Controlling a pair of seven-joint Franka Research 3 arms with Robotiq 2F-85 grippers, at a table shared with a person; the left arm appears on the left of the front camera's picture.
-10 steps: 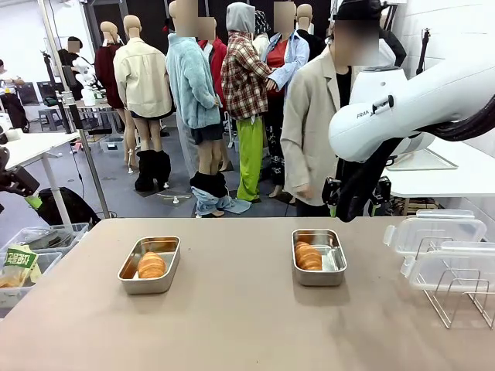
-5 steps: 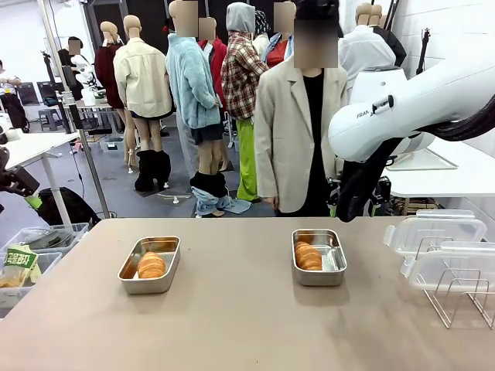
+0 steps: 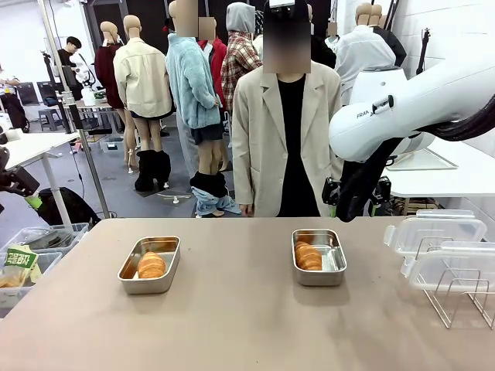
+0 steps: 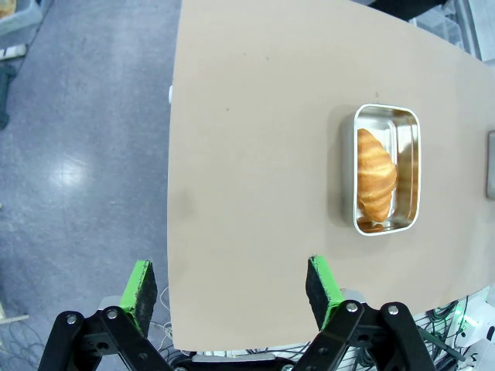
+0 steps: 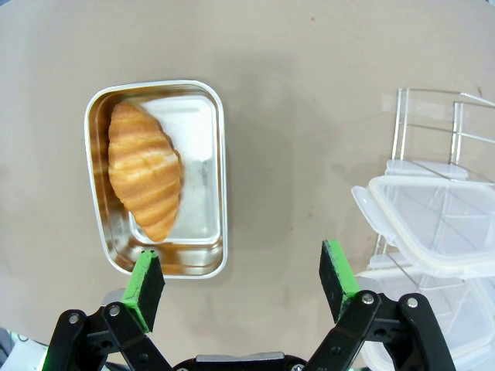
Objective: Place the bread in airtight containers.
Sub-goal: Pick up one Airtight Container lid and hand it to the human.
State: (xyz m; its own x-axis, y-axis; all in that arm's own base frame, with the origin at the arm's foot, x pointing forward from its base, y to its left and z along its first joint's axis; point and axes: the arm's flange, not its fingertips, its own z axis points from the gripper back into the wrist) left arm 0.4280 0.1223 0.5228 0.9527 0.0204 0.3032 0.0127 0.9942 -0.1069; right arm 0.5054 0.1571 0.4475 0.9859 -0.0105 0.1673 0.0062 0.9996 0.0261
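Note:
Two uncovered steel containers stand on the tan table, each with one bread roll in it. The left container (image 3: 149,277) holds a bread roll (image 3: 151,265). The right container (image 3: 334,261) holds another roll (image 3: 308,256). My left gripper (image 4: 230,284) hangs open high above the table's edge, well apart from its container (image 4: 407,131) and bread (image 4: 377,174). My right gripper (image 5: 241,276) is open too, above and just beside the other container (image 5: 197,154) and its bread (image 5: 145,170). Clear lids (image 3: 437,232) rest on a wire rack.
A person in a beige jacket (image 3: 282,131) stands at the far edge, facing the table. The wire rack (image 5: 429,116) with the stacked lids (image 5: 433,224) sits close to the right container. Plastic bins with packets (image 3: 23,259) stand off the table's left end.
The person has walked left behind the table and turned to face it. Both containers, the rolls and the right arm have not moved.

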